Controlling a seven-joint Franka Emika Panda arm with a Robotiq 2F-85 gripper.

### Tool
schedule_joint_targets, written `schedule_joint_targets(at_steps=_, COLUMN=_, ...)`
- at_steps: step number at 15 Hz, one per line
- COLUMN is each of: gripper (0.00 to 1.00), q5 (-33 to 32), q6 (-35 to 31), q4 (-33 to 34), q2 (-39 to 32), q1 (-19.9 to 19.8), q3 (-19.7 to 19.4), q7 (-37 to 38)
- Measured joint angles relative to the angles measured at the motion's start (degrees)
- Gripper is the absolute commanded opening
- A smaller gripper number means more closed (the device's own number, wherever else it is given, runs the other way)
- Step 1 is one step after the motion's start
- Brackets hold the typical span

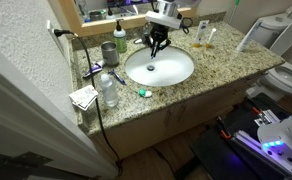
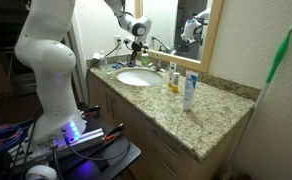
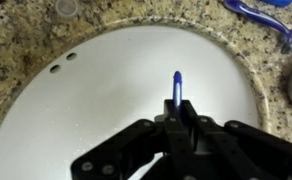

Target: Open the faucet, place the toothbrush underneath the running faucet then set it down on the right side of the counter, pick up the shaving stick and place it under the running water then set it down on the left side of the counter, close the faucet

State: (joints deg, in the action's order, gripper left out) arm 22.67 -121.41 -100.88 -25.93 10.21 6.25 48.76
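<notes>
My gripper (image 3: 179, 112) is shut on the thin blue toothbrush (image 3: 177, 85), which sticks out past the fingertips over the oval white basin (image 3: 76, 100). In both exterior views the gripper (image 1: 156, 45) (image 2: 138, 47) hangs over the back of the basin (image 1: 176, 70) (image 2: 134, 79), set in the speckled granite counter (image 1: 216, 62) (image 2: 211, 110). The faucet shows behind the basin in one exterior view. I see no water stream. The blue shaving stick (image 3: 261, 15) lies on the counter beside the basin and also shows in an exterior view (image 1: 112, 73).
A green soap bottle (image 1: 120, 40), a grey cup (image 1: 108, 52) and a clear water bottle (image 1: 109, 90) stand on one side of the basin. A white tube with an amber cap (image 1: 199, 30) and a white tube (image 2: 189, 90) stand on the other side. A toilet (image 1: 286, 78) is beside the counter.
</notes>
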Motion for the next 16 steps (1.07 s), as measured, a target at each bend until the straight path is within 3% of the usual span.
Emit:
schedule_joint_targets(at_steps=4, gripper=0.02, q5=0.35, q6=2.59, q4=5.12, q2=-0.47, q1=-1.98, q3=-0.59, q7=-0.73)
schedule_joint_targets(at_steps=5, gripper=0.10, q5=0.78, q6=4.19, q4=6.29, q2=-0.99, q1=-2.08, q3=-0.53, q7=-0.84)
schedule_joint_targets(at_steps=8, gripper=0.10, q5=1.59, q6=7.17, q4=7.78, q2=-2.44, q1=-1.98, q3=0.07, q7=-1.16)
schedule_joint_targets(at_steps=9, gripper=0.02, q5=1.59, q6=7.21, q4=7.88, q2=-2.64, q1=-1.96, q3=0.18, q7=-1.17)
schedule_joint_targets(at_steps=16, gripper=0.02, q5=1.56, q6=7.24, q4=6.53, q2=-4.55, q1=-1.79, q3=-0.08, q7=-1.08)
